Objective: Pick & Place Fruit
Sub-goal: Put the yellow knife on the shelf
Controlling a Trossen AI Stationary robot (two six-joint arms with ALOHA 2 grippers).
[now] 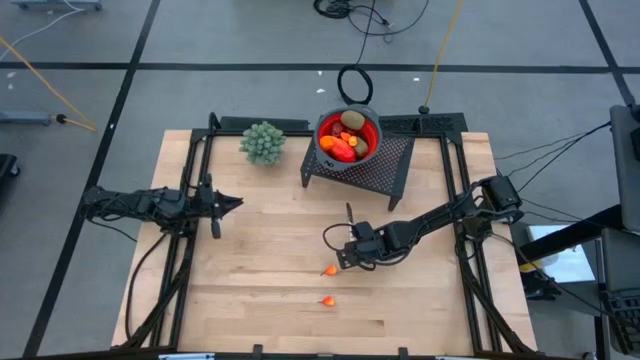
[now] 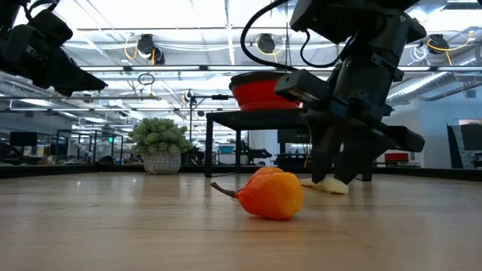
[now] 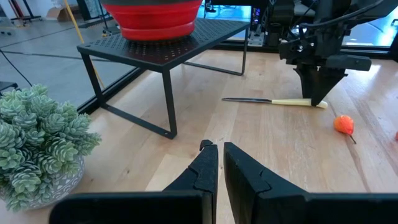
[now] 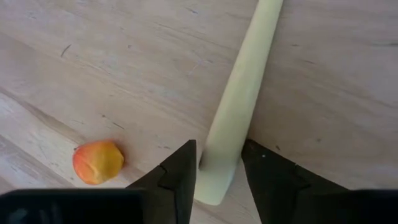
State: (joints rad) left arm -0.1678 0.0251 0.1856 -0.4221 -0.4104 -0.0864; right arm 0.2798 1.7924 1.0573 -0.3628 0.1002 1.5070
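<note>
Two tiny orange fruit bits lie on the wooden table, one (image 1: pixel 329 270) just beside my right gripper and showing in the right wrist view (image 4: pixel 98 162), the other (image 1: pixel 327 300) nearer the near edge. More fruit (image 1: pixel 342 147) fills the red bowl (image 1: pixel 372 133). My right gripper (image 1: pixel 345 257) points down, open, its fingers standing on either side of the slim knife's pale yellow handle (image 4: pixel 231 118). My left gripper (image 1: pixel 236 203) is shut and holds nothing, hovering above the table's left part. My right gripper comes from above, its fingers (image 4: pixel 180 171) standing close on both sides of the knife handle's free end (image 4: pixel 219 168) and across it. The knife lies flat on the table. I cannot tell whether the fingers touch it.
The red bowl stands on a black mesh stand (image 1: pixel 390 165) at the far middle. A pale green knobbly plant in a pot (image 1: pixel 263 142) stands left of it. Bare wood spreads across the table's near and left parts.
</note>
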